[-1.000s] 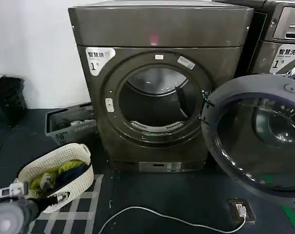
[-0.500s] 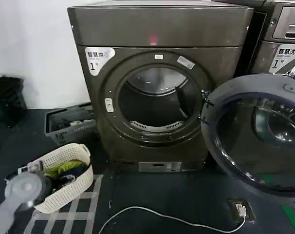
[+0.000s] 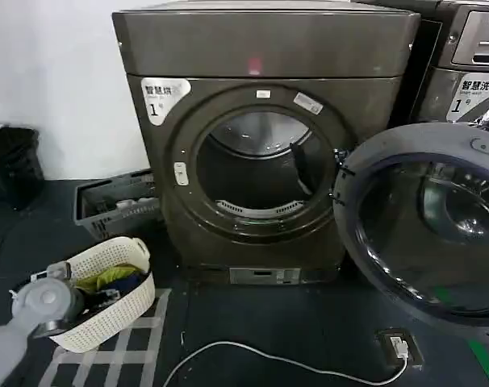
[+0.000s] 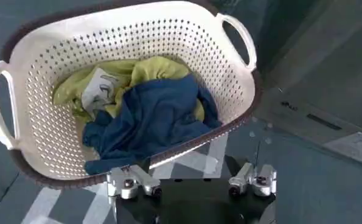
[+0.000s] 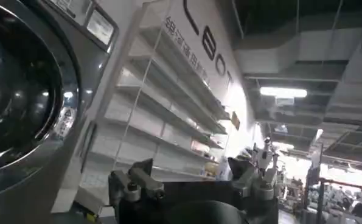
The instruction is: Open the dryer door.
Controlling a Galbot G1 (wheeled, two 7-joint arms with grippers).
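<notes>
Swung wide to the right of the dryer stands the dryer door, with left gripper spread wide and empty above the laundry basket.

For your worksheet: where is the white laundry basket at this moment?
In the head view the white laundry basket sits on the dark floor at lower left, in front of the dryer's left corner, with the left gripper just above it.
</notes>
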